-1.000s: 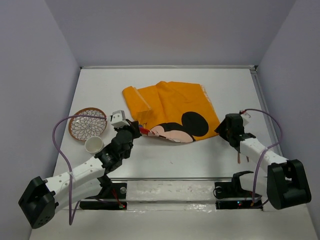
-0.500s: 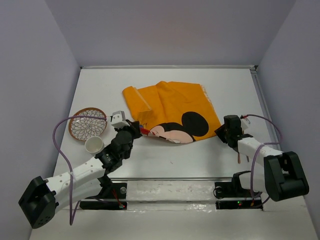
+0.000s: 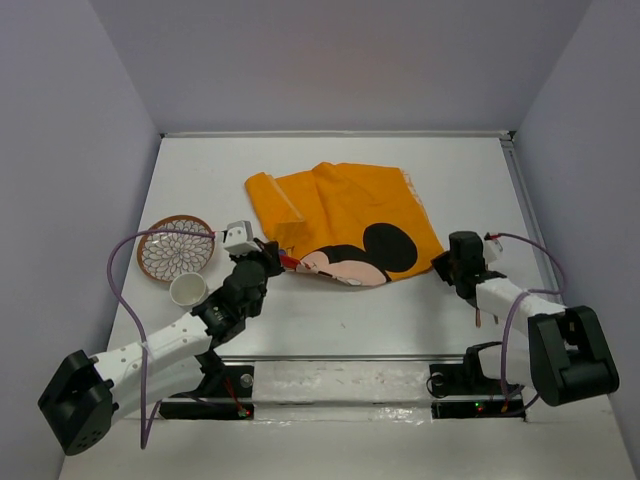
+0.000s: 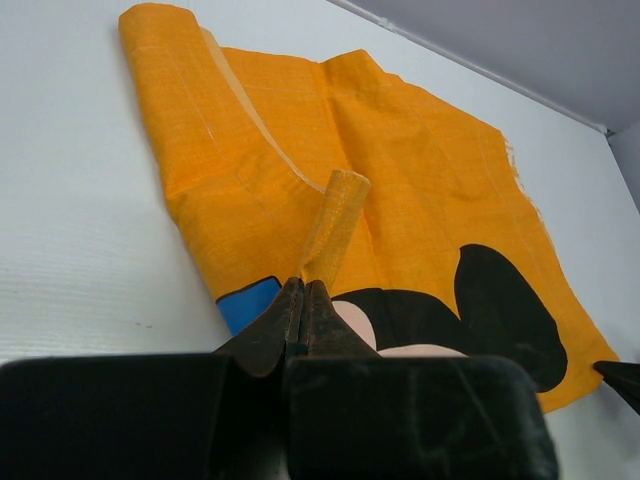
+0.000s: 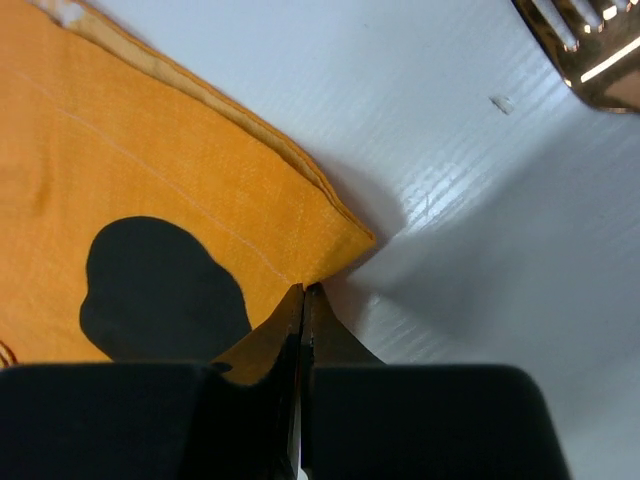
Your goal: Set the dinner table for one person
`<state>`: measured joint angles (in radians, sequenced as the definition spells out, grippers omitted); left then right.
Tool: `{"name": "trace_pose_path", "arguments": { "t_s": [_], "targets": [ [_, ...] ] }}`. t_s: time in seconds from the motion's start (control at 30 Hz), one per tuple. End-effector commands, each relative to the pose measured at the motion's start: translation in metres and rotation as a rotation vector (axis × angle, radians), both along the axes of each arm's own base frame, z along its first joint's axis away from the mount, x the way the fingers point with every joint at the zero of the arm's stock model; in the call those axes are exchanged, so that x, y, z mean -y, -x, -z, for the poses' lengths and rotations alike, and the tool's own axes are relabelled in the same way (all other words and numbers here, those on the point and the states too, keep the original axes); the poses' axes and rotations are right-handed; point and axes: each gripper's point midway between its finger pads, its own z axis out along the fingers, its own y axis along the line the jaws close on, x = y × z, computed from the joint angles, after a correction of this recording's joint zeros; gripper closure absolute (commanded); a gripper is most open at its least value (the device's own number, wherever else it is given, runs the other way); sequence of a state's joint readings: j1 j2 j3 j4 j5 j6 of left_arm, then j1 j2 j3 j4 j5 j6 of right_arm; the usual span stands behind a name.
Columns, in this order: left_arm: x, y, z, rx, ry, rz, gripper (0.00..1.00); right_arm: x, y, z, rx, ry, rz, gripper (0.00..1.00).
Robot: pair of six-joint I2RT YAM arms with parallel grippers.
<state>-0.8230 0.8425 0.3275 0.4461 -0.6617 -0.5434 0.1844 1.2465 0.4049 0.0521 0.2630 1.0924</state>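
Observation:
The orange Mickey Mouse placemat (image 3: 340, 212) lies rumpled on the white dinner table (image 3: 340, 318), with its far-left edge rolled over. My left gripper (image 3: 281, 259) is shut on a raised fold of the placemat (image 4: 335, 212) at its near-left edge. In the left wrist view the jaws (image 4: 304, 292) meet around that orange ridge. At the mat's right side, my right gripper (image 3: 446, 263) is shut on the near-right corner (image 5: 322, 252), the fingertips (image 5: 303, 293) pressed together at the cloth's edge.
A round patterned plate (image 3: 175, 248) and a small white cup (image 3: 187, 290) sit at the left beside my left arm. A copper-coloured fork (image 5: 598, 52) lies on the table just right of my right gripper. A low wall edges the table at the back and right.
My right gripper has shut on the placemat's right corner, and the right arm has lowered slightly toward the table. The left arm and its grip are unchanged.

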Motion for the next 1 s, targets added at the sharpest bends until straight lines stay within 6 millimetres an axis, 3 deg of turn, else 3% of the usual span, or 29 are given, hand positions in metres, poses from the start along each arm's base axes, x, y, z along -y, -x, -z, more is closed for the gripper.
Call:
{"name": "trace_pose_path", "arguments": {
  "t_s": [0.0,0.07,0.1,0.13,0.2,0.23,0.27,0.3,0.33,0.37,0.4,0.5,0.53,0.57,0.63,0.67,0.77,0.87,0.97],
  "targets": [
    [-0.003,-0.012,-0.045,0.099,0.037,-0.062,1.0,0.013,-0.013,-0.04,0.151,0.087,0.007,1.0],
    [-0.004,-0.014,-0.059,0.124,0.04,-0.07,1.0,0.016,-0.016,-0.058,0.197,0.123,-0.007,1.0],
    [-0.006,-0.014,-0.066,0.138,0.028,-0.074,1.0,0.017,-0.018,-0.08,0.259,0.157,-0.035,1.0],
    [-0.008,-0.014,-0.085,0.17,0.05,-0.082,1.0,0.018,-0.018,-0.093,0.288,0.18,-0.048,1.0],
    [-0.014,-0.015,-0.106,0.2,0.046,-0.109,1.0,0.02,-0.02,-0.15,0.415,0.237,-0.077,1.0],
    [-0.017,-0.013,-0.132,0.237,0.085,-0.121,1.0,0.024,-0.015,-0.162,0.409,0.269,-0.084,1.0],
    [-0.02,-0.012,-0.144,0.255,0.103,-0.129,1.0,0.026,-0.013,-0.184,0.447,0.29,-0.086,1.0],
    [-0.023,-0.011,-0.157,0.275,0.115,-0.139,1.0,0.03,-0.008,-0.235,0.55,0.326,-0.084,1.0],
    [-0.025,-0.009,-0.172,0.298,0.131,-0.143,1.0,0.031,-0.004,-0.258,0.588,0.343,-0.085,1.0],
    [-0.033,-0.005,-0.201,0.341,0.175,-0.162,1.0,0.034,0.003,-0.273,0.598,0.378,-0.098,1.0],
    [-0.037,-0.003,-0.217,0.364,0.193,-0.172,1.0,0.036,0.011,-0.318,0.685,0.385,-0.087,1.0],
    [-0.057,0.01,-0.274,0.455,0.256,-0.207,1.0,0.036,0.034,-0.375,0.786,0.409,-0.109,1.0],
    [-0.062,0.014,-0.286,0.476,0.268,-0.213,1.0,0.034,0.047,-0.41,0.862,0.404,-0.117,1.0],
    [-0.069,0.019,-0.308,0.51,0.283,-0.222,1.0,0.032,0.05,-0.42,0.866,0.407,-0.134,1.0],
    [-0.073,0.024,-0.327,0.54,0.294,-0.224,1.0,0.025,0.058,-0.445,0.91,0.404,-0.177,1.0],
    [-0.075,0.025,-0.34,0.557,0.302,-0.226,1.0,0.024,0.068,-0.469,0.958,0.399,-0.181,1.0],
    [-0.076,0.024,-0.356,0.573,0.271,-0.239,1.0,0.021,0.061,-0.491,0.975,0.422,-0.2,1.0],
    [-0.071,0.014,-0.356,0.554,0.221,-0.267,1.0,0.02,0.048,-0.499,0.963,0.443,-0.2,1.0],
    [-0.061,-0.002,-0.343,0.522,0.153,-0.285,1.0,0.016,0.016,-0.487,0.906,0.45,-0.208,1.0]
  ]
}}
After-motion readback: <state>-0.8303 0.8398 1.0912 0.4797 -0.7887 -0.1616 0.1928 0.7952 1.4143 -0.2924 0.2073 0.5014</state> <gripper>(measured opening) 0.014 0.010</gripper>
